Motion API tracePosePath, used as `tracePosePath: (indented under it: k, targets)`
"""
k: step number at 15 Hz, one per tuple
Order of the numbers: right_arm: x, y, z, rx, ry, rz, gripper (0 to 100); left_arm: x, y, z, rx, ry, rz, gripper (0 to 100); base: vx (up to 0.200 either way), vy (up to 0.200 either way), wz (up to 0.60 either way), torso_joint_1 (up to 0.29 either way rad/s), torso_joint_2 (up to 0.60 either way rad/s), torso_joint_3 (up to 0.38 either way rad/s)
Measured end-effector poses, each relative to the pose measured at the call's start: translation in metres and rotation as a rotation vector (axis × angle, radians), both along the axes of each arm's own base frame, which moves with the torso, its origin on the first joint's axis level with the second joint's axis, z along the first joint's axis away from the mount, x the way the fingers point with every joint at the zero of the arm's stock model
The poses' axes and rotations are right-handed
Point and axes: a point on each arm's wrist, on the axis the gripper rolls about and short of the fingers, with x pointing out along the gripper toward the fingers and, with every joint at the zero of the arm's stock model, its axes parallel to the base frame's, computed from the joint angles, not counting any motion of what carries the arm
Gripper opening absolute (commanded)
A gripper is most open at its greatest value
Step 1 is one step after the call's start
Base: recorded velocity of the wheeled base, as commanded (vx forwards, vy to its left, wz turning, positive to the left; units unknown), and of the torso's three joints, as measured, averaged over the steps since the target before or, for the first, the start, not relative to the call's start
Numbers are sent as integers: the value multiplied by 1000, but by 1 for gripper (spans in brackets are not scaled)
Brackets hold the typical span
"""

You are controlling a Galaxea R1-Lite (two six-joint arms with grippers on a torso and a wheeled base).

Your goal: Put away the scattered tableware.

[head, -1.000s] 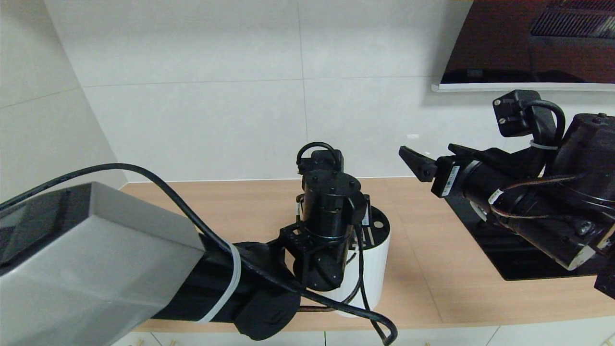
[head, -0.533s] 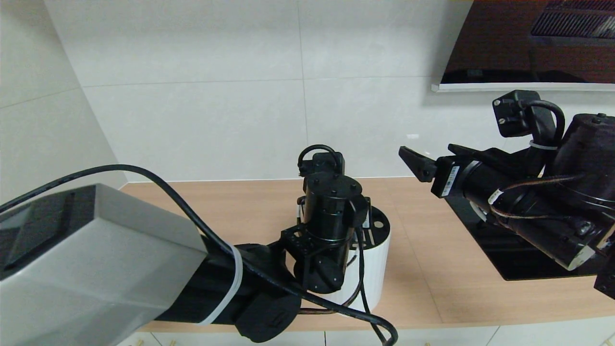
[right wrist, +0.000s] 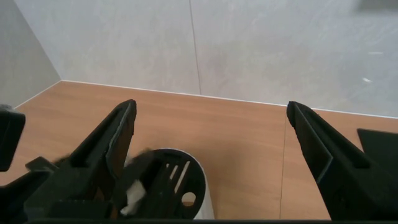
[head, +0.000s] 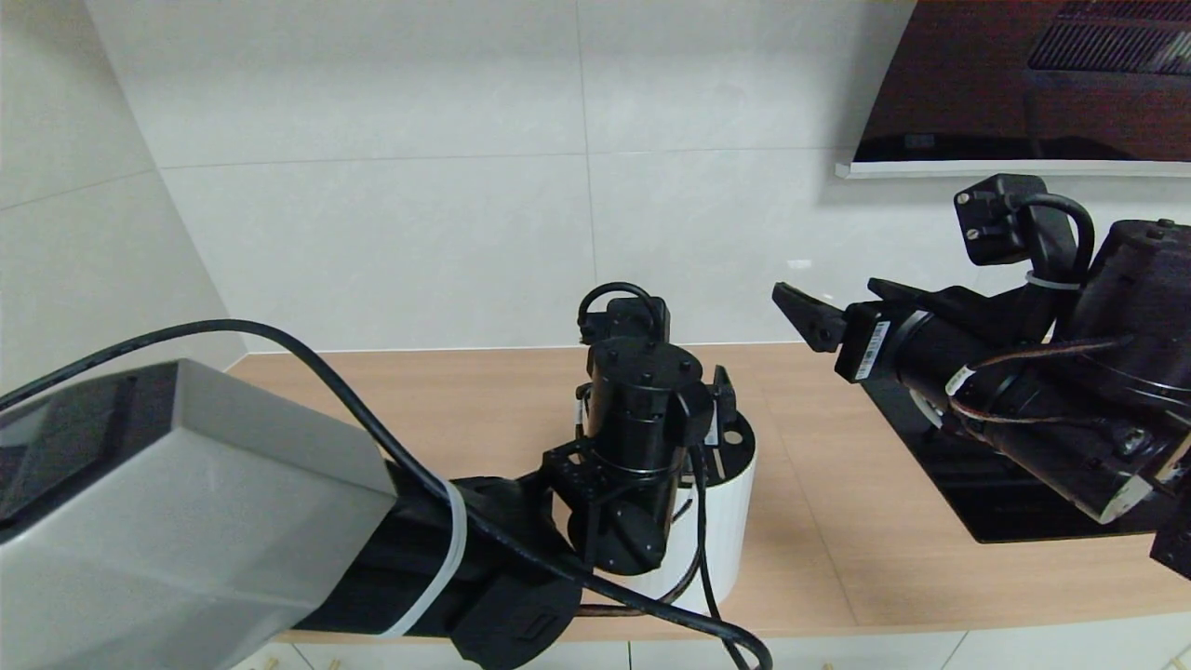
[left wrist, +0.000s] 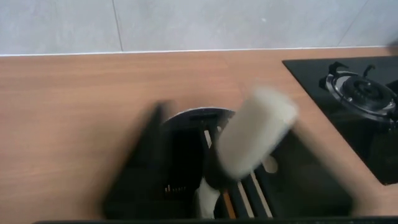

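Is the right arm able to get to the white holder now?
Probably not from above: the left arm hangs over the white holder. Its side toward the right gripper looks free.

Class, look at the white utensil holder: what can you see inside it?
In the white utensil holder, the thin top slots look empty and a pale-handled utensil leans in. The left gripper covers part of the top; the utensil's lower end is hidden.
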Motion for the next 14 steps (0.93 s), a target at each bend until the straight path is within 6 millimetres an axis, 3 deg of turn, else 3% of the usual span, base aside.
tracePosePath:
  k: [6, 10, 14]
  targets:
    - [0, 0, -1, -2, 2, 0, 100, -2, 3, 7, -15, -9, 2, 100, 0, 0, 0, 0, 0, 0]
    - [-3, -3, 3, 2, -8, -3, 100, -17, 24, 45, -76, -64, -7, 100, 0, 0, 0, 0, 0, 0]
    - [-3, -13, 9, -16, -34, -37, 100, -37, 67, 89, -147, -128, -51, 100, 0, 0, 0, 0, 0, 0]
